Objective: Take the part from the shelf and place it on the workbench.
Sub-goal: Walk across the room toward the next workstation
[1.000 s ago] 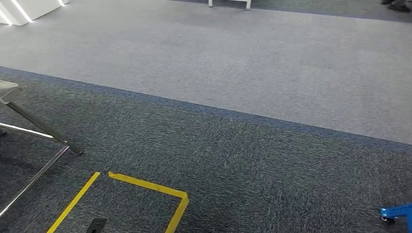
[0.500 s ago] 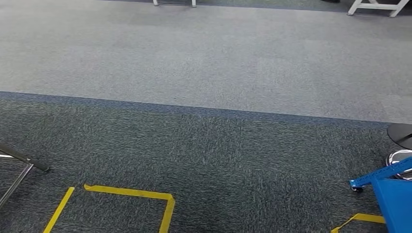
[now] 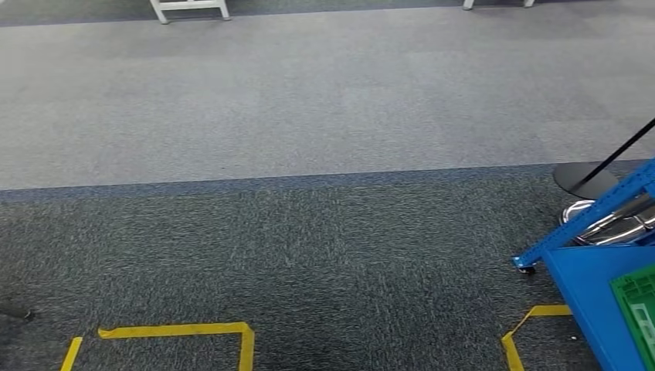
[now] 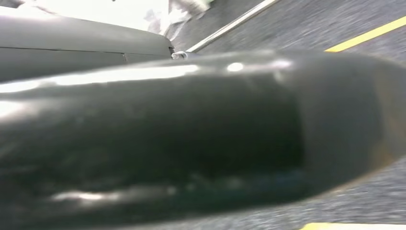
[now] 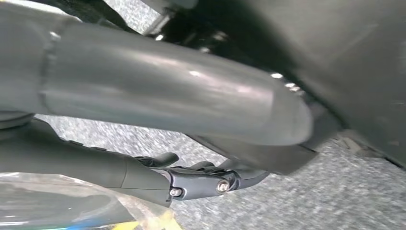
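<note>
Grey carpeted floor [image 3: 324,116] with yellow tape outlines [image 3: 178,332], blue metal shelf cart [image 3: 599,290] at the right edge carrying a green plastic crate [image 3: 639,297], right hand [image 5: 191,177] with fingers stretched out close by crumpled clear plastic, left hand's state impossible to tell

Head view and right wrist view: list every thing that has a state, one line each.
Blue cart: upright, wheel on the carpet.
Green crate: resting on the blue cart.
Yellow tape: stuck flat to the carpet.
Right hand: fingers stretched out; whether it grips anything is unclear.
Clear plastic: crumpled, close by the right hand.
</note>
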Motion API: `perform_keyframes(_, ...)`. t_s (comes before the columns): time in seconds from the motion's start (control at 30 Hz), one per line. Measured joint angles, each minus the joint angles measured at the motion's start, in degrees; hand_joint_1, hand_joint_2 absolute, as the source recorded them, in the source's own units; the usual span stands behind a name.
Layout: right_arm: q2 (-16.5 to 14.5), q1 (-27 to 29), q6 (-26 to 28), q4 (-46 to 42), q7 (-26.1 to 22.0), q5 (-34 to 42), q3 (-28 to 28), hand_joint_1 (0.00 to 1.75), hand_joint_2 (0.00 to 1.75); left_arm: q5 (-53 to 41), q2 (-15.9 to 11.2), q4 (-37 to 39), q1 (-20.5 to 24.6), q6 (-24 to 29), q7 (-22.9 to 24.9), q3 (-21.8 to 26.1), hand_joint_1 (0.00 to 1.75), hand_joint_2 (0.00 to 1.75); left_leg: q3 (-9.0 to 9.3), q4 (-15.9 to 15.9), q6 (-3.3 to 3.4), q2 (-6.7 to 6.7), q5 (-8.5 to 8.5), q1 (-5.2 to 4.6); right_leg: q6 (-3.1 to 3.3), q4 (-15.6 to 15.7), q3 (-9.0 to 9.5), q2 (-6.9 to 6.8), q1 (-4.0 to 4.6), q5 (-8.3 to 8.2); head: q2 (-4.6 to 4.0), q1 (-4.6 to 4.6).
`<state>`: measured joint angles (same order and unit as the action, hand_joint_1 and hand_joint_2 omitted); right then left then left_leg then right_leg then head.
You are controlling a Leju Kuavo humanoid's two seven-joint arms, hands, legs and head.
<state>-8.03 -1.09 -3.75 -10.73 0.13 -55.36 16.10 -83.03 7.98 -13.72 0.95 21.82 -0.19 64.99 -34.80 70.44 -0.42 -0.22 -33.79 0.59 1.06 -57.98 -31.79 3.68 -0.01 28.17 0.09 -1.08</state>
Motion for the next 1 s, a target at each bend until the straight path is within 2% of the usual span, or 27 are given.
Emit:
perform_keyframes(0.03,0.0,-0.1,-0.1,0.0,0.3,-0.2,0.0,0.00,0.00,0.1,0.0,0.0,0.1,0.4,-0.7,0.0,0.00,0.00,1.47,-3.9,0.16,-1.31,2.36,0.09,-0.07,0.0,0.00,0.81,-0.04,-0.01,0.00,0.01)
perform_keyframes(0.07,0.0,-0.2,-0.2,0.0,0.5,-0.4,0.0,0.00,0.00,0.2,0.0,0.1,0.1,0.6,-1.1,0.0,0.00,0.00,2.81,-7.5,0.28,-2.78,4.00,0.23,-0.25,-0.2,-0.07,1.61,0.01,0.01,0.00,0.00)
perform_keyframes(0.1,0.0,-0.4,-0.2,0.0,0.7,-0.6,0.0,0.00,0.00,0.3,0.1,0.2,0.1,0.8,-1.4,0.0,0.00,0.00,3.71,-10.0,0.33,-4.00,4.79,0.31,-0.55,-0.3,-0.34,2.35,0.00,-0.05,0.00,0.03)
perform_keyframes(0.13,0.0,-0.5,-0.2,0.0,0.8,-0.7,0.0,0.00,0.00,0.5,0.2,0.3,0.2,0.8,-1.4,0.0,0.00,0.00,4.04,-11.3,0.36,-4.76,4.87,0.33,-0.94,-0.4,-0.72,3.03,-0.07,-0.17,0.00,0.02)
perform_keyframes(0.2,0.0,-0.5,0.0,0.1,0.9,-0.8,0.0,0.00,0.00,0.6,0.5,0.4,0.3,0.5,-1.0,0.0,0.00,0.00,4.21,-12.0,0.64,-3.88,4.75,0.24,-1.79,-0.4,-1.42,4.04,-0.31,-0.48,0.00,0.04)
perform_keyframes(0.23,0.0,-0.5,0.2,0.1,1.0,-0.8,0.0,0.00,0.00,0.5,0.6,0.4,0.4,0.3,-0.6,0.0,0.00,0.00,4.32,-12.3,0.98,-3.18,4.94,0.24,-2.09,-0.6,-1.79,3.23,-0.32,-0.32,0.00,0.01)
perform_keyframes(0.27,0.0,-0.5,0.5,0.1,1.0,-0.7,0.0,0.00,0.00,0.2,0.7,0.5,0.3,0.0,-0.1,0.1,0.00,0.00,4.44,-12.6,1.38,-2.39,5.12,0.26,-2.33,-1.7,-2.48,1.77,-0.25,0.35,0.00,-0.08)
perform_keyframes(0.33,0.0,-0.8,1.0,0.1,1.0,-0.5,0.0,0.00,0.00,-0.2,0.9,0.6,0.2,-0.3,0.5,0.1,0.00,0.00,4.59,-13.0,1.94,-0.64,5.24,0.15,-2.65,-7.4,-5.34,-1.82,-0.11,3.36,0.00,-0.25)
perform_keyframes(0.4,0.0,-0.9,1.2,0.1,0.9,-0.3,0.0,0.00,0.00,-0.4,1.1,0.7,0.1,-0.5,1.0,0.1,0.00,0.00,4.56,-13.0,2.09,1.25,5.14,-0.01,-2.99,-14.6,-8.93,-3.01,-0.22,6.29,0.00,-0.31)
perform_keyframes(0.43,0.0,-0.8,1.3,0.1,0.8,-0.1,0.0,0.00,0.00,-0.6,1.2,0.8,0.0,-0.8,1.4,0.0,0.00,0.00,4.58,-12.9,2.09,2.18,5.08,-0.04,-3.15,-16.2,-9.69,-3.20,-0.30,6.50,0.00,-0.31)
perform_keyframes(0.47,0.0,-0.8,1.3,0.1,0.6,0.3,0.1,0.00,0.00,-0.8,1.3,0.8,0.0,-1.1,1.7,0.0,0.00,0.00,4.63,-12.9,2.05,2.98,5.00,-0.04,-3.25,-15.6,-9.25,-3.44,-0.38,5.60,0.00,-0.32)
perform_keyframes(0.5,0.0,-0.8,1.3,0.1,0.5,0.7,0.3,0.00,0.00,-0.9,1.3,0.9,0.1,-1.5,2.1,0.0,0.00,0.00,4.77,-12.9,1.95,3.69,4.89,-0.04,-3.29,-12.7,-7.61,-3.96,-0.46,3.89,0.00,-0.31)
perform_keyframes(0.57,0.1,-0.8,1.4,0.1,0.6,1.6,0.9,0.00,0.00,-0.9,1.3,0.9,0.1,-1.6,2.5,0.0,0.00,0.00,5.12,-12.8,1.49,4.89,4.54,-0.22,-3.13,-4.6,-3.07,-6.53,-0.33,0.97,0.00,-0.33)
perform_keyframes(0.6,0.1,-0.8,1.4,0.1,0.9,1.9,1.2,0.00,0.00,-0.6,1.3,0.9,0.1,-1.3,2.3,0.0,0.00,0.00,5.25,-12.8,1.21,5.42,4.37,-0.36,-2.84,-1.8,-1.51,-7.51,-0.18,0.34,0.00,-0.27)
perform_keyframes(0.63,0.3,-0.7,1.6,0.1,1.2,2.0,1.4,0.00,0.00,-0.1,1.2,0.9,0.2,-0.9,2.0,0.1,0.00,0.00,5.35,-12.7,0.93,5.93,4.25,-0.51,-2.52,-0.4,-0.75,-8.07,0.01,0.27,0.00,-0.24)
perform_keyframes(0.7,0.6,-0.5,2.1,0.1,1.5,2.1,1.9,0.00,0.00,0.7,1.0,0.9,0.5,0.0,0.6,0.4,0.00,0.00,5.54,-12.7,0.43,6.97,4.11,-0.53,-1.75,-0.2,-0.70,-7.07,0.21,0.25,0.00,-0.16)
perform_keyframes(0.73,0.8,-0.2,2.3,0.1,1.6,2.1,2.1,0.00,0.00,0.9,1.0,0.9,0.8,0.4,0.0,0.5,0.00,0.00,5.64,-12.5,0.12,6.73,3.79,-0.42,-1.42,-0.1,-0.68,-6.50,0.18,0.14,0.00,-0.14)
perform_keyframes(0.8,1.1,0.0,2.7,0.1,1.6,2.3,2.5,0.00,0.00,1.0,0.8,0.9,1.2,0.8,-0.9,0.7,0.00,0.00,4.77,-9.6,-0.40,4.35,1.56,-0.18,-0.66,0.2,-0.51,-5.31,-0.02,-0.13,0.00,0.13)
perform_keyframes(0.83,1.2,0.0,2.9,0.1,1.5,2.4,2.5,0.00,0.00,1.1,0.8,0.9,1.2,1.0,-1.2,0.8,0.00,0.00,3.51,-6.3,-0.52,2.66,-0.28,-0.10,-0.38,0.2,-0.52,-4.63,-0.08,-0.23,0.00,0.29)
perform_keyframes(0.87,1.3,0.0,3.1,0.1,1.3,2.6,2.6,0.00,0.00,1.2,0.8,0.9,1.2,1.1,-1.7,0.9,0.00,0.00,1.77,-2.3,-0.50,1.57,-2.20,-0.09,-0.18,0.2,-0.53,-3.87,-0.05,-0.27,0.00,0.38)
perform_keyframes(0.9,1.3,-0.1,3.3,0.1,1.2,2.8,2.8,0.00,0.00,1.3,0.8,0.9,1.1,1.2,-2.3,0.9,0.00,0.00,0.05,1.4,-0.43,1.03,-3.58,-0.10,-0.08,0.2,-0.52,-2.98,0.02,-0.30,0.00,0.40)
perform_keyframes(0.93,1.4,0.0,3.5,0.1,1.1,3.0,3.0,0.00,0.00,1.2,0.8,0.9,1.1,1.3,-3.0,1.0,0.00,0.00,-1.08,3.6,-0.33,0.80,-3.90,-0.11,-0.03,0.2,-0.48,-2.06,0.08,-0.32,0.00,0.40)
perform_keyframes(0.97,1.5,0.1,3.5,0.1,1.1,3.1,3.2,0.00,0.00,1.1,0.9,0.9,1.2,1.4,-3.7,1.0,0.00,0.00,-1.37,3.7,-0.17,0.65,-3.05,-0.12,-0.02,0.2,-0.39,-1.16,0.13,-0.32,0.00,0.39)
perform_keyframes(1.0,1.5,0.2,3.4,0.1,1.4,3.1,3.4,0.00,0.00,1.0,1.0,0.9,1.3,1.6,-4.4,0.9,0.00,0.00,-0.63,1.6,0.03,0.38,-1.11,-0.12,-0.03,0.2,-0.26,-0.27,0.16,-0.33,0.00,0.39)
